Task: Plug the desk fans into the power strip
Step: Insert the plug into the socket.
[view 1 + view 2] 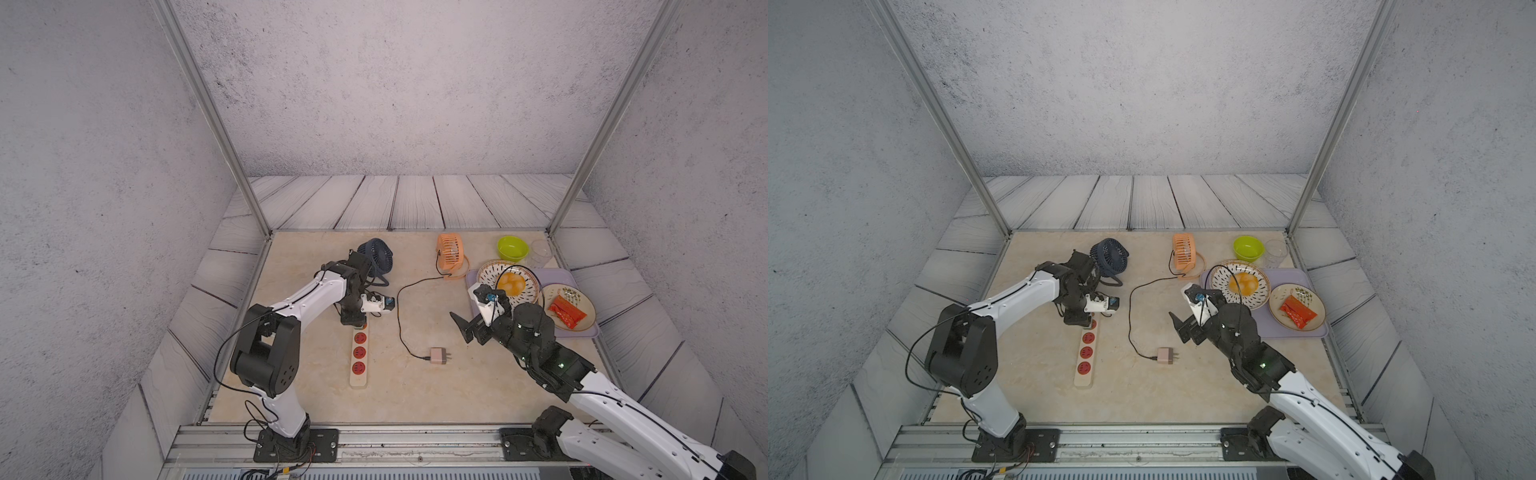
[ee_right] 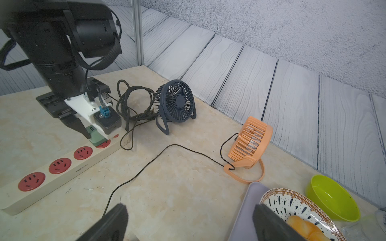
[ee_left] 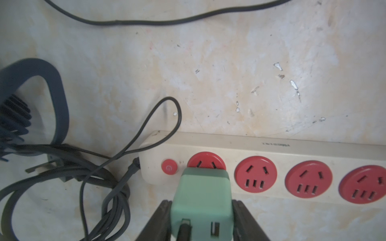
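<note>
Green adapter (image 3: 201,194) pinched by its sides in left fingers (image 3: 157,223), at strip (image 3: 271,150) end socket; looks light, rigid, slick plastic, could twist; right fingers (image 2: 116,221) wide apart, empty.

A: Light is soft and even in both top views. The tabletop (image 1: 415,395) is bright, and shadows under the arms are faint.
B: Distortion?
A: The 2 frame posts (image 1: 208,116) splay toward the upper corners.
B: Wrist views?
A: The left one is hazy, with pale glare on the tabletop and a blurred navy fan (image 3: 31,104). In the right one, the right gripper (image 2: 190,208) is out of focus.
</note>
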Robot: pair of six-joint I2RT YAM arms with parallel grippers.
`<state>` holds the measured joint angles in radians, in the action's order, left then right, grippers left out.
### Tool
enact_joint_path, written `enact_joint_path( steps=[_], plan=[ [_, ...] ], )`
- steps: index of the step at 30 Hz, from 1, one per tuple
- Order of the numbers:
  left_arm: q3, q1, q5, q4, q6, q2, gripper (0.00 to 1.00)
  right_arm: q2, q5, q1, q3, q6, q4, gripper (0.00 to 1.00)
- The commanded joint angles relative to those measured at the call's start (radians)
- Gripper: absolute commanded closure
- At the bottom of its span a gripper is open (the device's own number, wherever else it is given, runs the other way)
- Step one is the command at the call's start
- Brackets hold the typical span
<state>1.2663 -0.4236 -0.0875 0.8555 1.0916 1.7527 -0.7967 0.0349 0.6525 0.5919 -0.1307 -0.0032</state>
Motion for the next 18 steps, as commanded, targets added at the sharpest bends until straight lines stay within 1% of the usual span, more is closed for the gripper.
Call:
enact_joint_path(
  steps=[1, 6, 14, 18],
  plan=[
    [-0.086, 0.019, 0.005, 0.028, -0.009, 0.145, 1.0, 0.004, -0.007, 0.002, -0.001, 0.004, 0.014, 0.01],
    [-0.058, 0.021, 0.0, 0.04, -0.015, 0.17, 1.0, 0.007, -0.004, 0.002, -0.001, 0.003, 0.01, 0.01],
    [-0.063, -0.013, 0.048, 0.034, -0.019, 0.174, 1.0, 0.004, -0.005, 0.002, -0.002, 0.003, 0.014, 0.01],
    [-0.07, -0.014, 0.034, 0.028, -0.022, 0.164, 1.0, 0.005, -0.003, 0.001, -0.003, 0.003, 0.014, 0.01]
  ],
)
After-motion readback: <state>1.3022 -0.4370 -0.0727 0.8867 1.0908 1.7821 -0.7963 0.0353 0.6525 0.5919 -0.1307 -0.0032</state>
